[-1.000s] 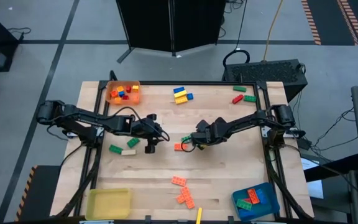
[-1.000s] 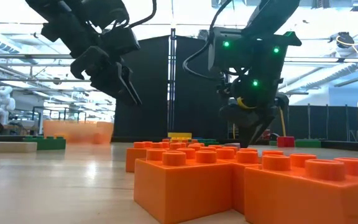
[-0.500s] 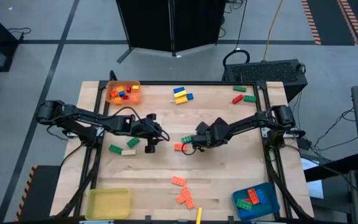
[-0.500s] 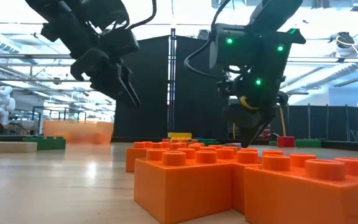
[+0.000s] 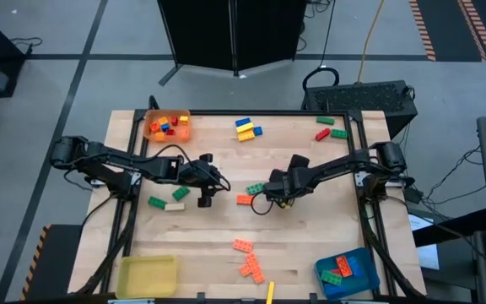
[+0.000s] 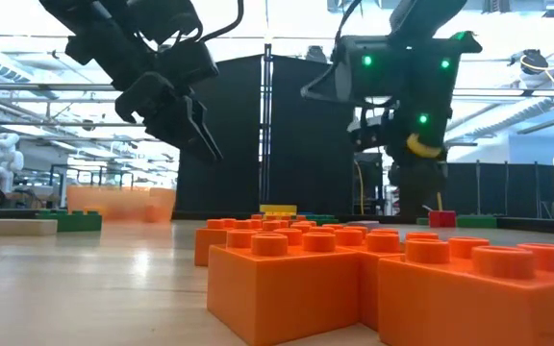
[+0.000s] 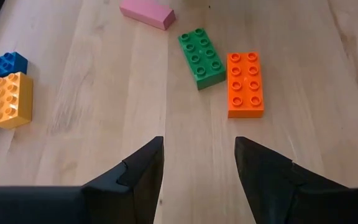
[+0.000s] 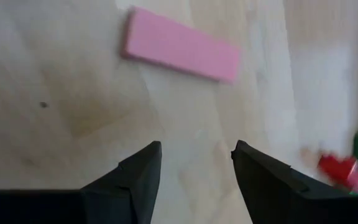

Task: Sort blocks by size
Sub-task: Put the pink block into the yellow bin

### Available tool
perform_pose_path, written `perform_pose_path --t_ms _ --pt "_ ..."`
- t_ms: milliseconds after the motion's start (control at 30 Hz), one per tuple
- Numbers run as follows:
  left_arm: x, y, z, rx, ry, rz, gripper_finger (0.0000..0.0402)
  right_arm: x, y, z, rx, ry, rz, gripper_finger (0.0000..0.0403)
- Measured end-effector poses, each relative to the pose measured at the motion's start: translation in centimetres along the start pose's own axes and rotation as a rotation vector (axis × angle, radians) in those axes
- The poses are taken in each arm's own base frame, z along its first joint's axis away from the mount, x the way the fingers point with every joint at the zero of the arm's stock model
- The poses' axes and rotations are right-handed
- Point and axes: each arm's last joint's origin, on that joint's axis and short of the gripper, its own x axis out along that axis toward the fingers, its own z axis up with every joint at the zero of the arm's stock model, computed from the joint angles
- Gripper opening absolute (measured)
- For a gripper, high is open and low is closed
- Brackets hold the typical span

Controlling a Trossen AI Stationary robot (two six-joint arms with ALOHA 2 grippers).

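Note:
A green brick point(image 5: 254, 187) and an orange brick point(image 5: 243, 199) lie flat mid-table between my two grippers; both show in the left wrist view, the green point(image 7: 202, 50) and the orange point(image 7: 245, 84). A pink bar point(image 8: 179, 53) lies flat on the wood ahead of my right gripper and shows farther off in the left wrist view point(image 7: 146, 14). My left gripper point(image 5: 213, 184) hangs open and empty above the table, left of these bricks. My right gripper point(image 5: 272, 191) is open and empty just right of the green brick.
An orange tray point(image 5: 167, 127) with small bricks stands far left, a yellow tray point(image 5: 148, 274) near left, a blue tray point(image 5: 347, 272) with bricks near right. Loose bricks: yellow-blue point(image 5: 245, 128), red and green point(image 5: 329, 133), green and beige point(image 5: 165, 203), orange ones point(image 5: 247, 262).
My right gripper has gone toward the table's right edge and risen a little, away from the green and orange bricks; the green brick now shows in full from above. Both bricks lie where they were.

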Motion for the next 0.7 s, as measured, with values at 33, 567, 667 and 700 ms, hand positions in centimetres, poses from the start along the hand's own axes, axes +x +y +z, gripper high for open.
perform_pose_path --t_ms 33,567,667,700 --pt "0.0 0.0 0.0 0.000 0.003 0.000 0.0199 -0.2 -0.1 0.1 -0.049 -0.016 0.005 0.0194" --pt "0.0 -0.1 -0.8 -0.032 0.080 -0.008 0.0199 1.8 -2.7 3.5 -0.851 -0.207 0.109 0.0194" --pt "0.0 -0.1 -0.8 -0.042 0.087 -0.006 0.0199 2.4 -3.5 3.6 -0.876 -0.209 0.177 0.0194" --pt "0.0 -0.1 -0.8 -0.042 0.086 -0.005 0.0199 2.6 -3.8 3.6 -0.882 -0.214 0.210 0.0194"
